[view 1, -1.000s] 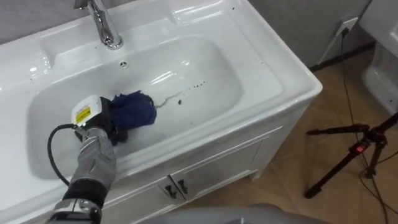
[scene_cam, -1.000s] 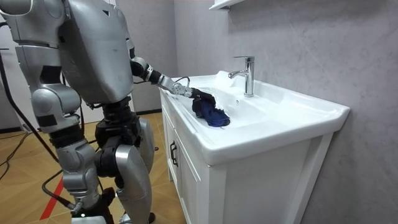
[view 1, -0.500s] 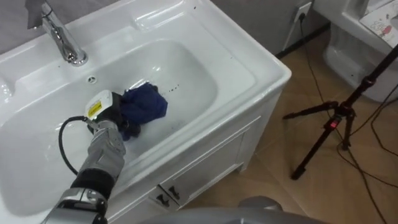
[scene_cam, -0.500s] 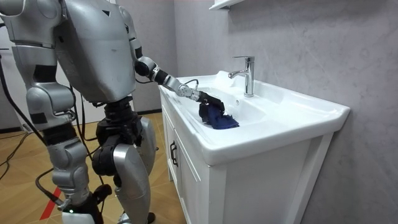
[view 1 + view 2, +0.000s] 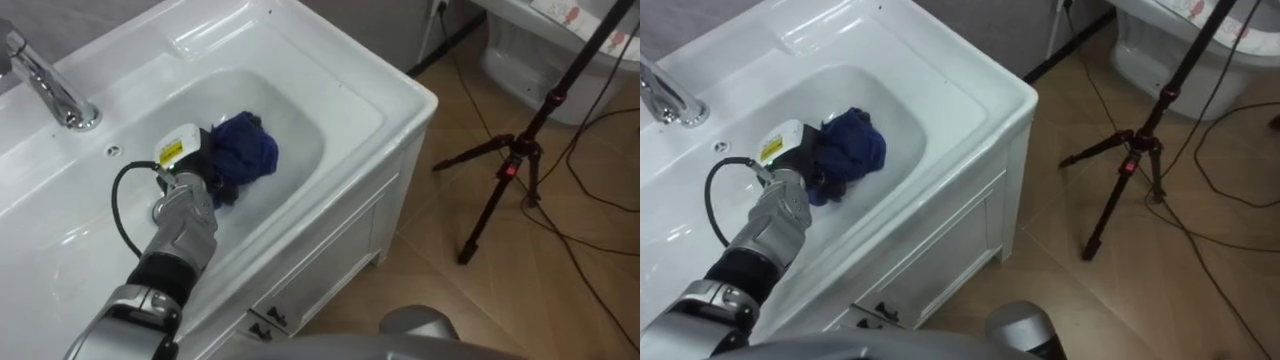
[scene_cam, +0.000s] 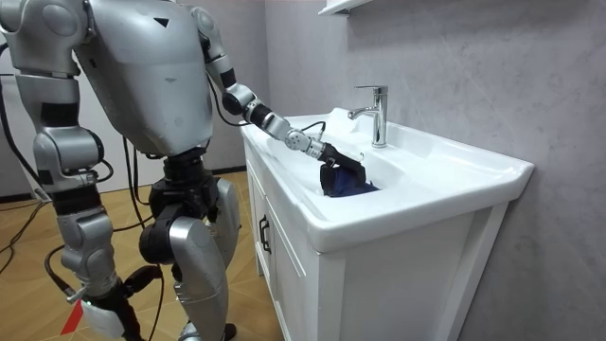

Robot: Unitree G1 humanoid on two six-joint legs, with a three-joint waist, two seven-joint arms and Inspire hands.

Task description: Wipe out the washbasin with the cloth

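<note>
A white basin (image 5: 350, 70) is set in a cabinet top, with a chrome tap (image 5: 45, 85) at its back left. A crumpled dark blue cloth (image 5: 248, 150) lies inside the bowl, right of the middle. My left hand (image 5: 190, 160) comes in from the lower left and sits on the cloth's left side, its dark fingers curled into the fabric. In the room view the same hand (image 6: 333, 156) is stretched into the basin (image 6: 445, 170) over the cloth (image 6: 348, 183). My right hand (image 6: 95, 317) hangs low beside my leg.
White cabinet doors (image 5: 330, 270) are below the basin. On the wooden floor to the right stands a black tripod (image 5: 520, 160) with cables around it. A white fixture (image 5: 540, 50) sits at the far right. I stand at the cabinet's front.
My left hand has pushed the cloth along the bowl toward its right end, farther from my body in the room view. The eye views have swung to the right.
</note>
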